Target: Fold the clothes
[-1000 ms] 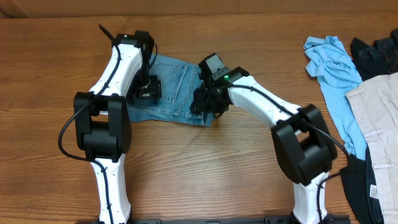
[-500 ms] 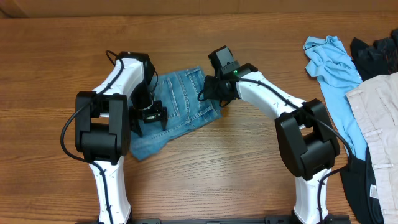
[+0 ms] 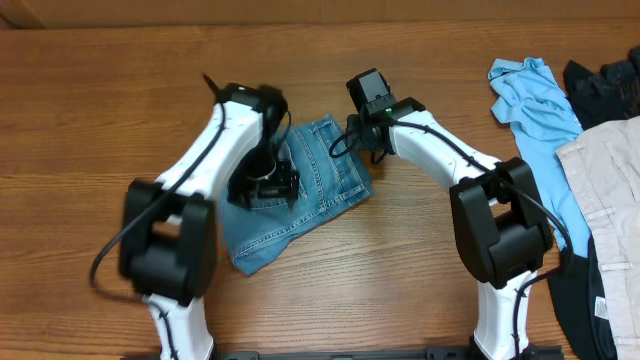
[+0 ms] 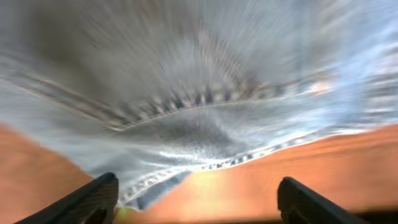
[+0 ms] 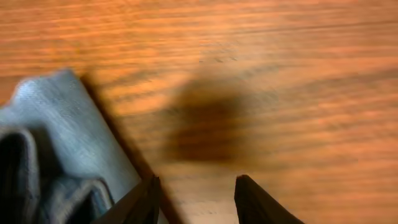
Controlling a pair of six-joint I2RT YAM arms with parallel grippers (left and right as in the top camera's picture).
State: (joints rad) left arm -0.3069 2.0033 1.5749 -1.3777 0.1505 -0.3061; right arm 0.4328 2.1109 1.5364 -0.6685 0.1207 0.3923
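Note:
The light-wash denim jeans [image 3: 325,180] lie as a folded bundle, skewed, in the middle of the wooden table. My left gripper [image 3: 266,186] hangs over their left part. In the left wrist view the jaws [image 4: 199,200] are wide open and empty, with a stitched denim edge [image 4: 199,93] just ahead. My right gripper [image 3: 362,138] sits at the bundle's far right corner. In the right wrist view its jaws [image 5: 196,200] are open over bare wood, and the jeans' corner [image 5: 56,124] lies to their left.
A sky-blue T-shirt [image 3: 535,100], beige trousers [image 3: 605,190] and dark clothes [image 3: 612,80] lie piled at the right edge of the table. Bare wood [image 3: 90,120] surrounds the jeans.
The jeans bundle has slid and turned towards the front right. My left arm swung right with it. My right gripper moved back and right, off the denim.

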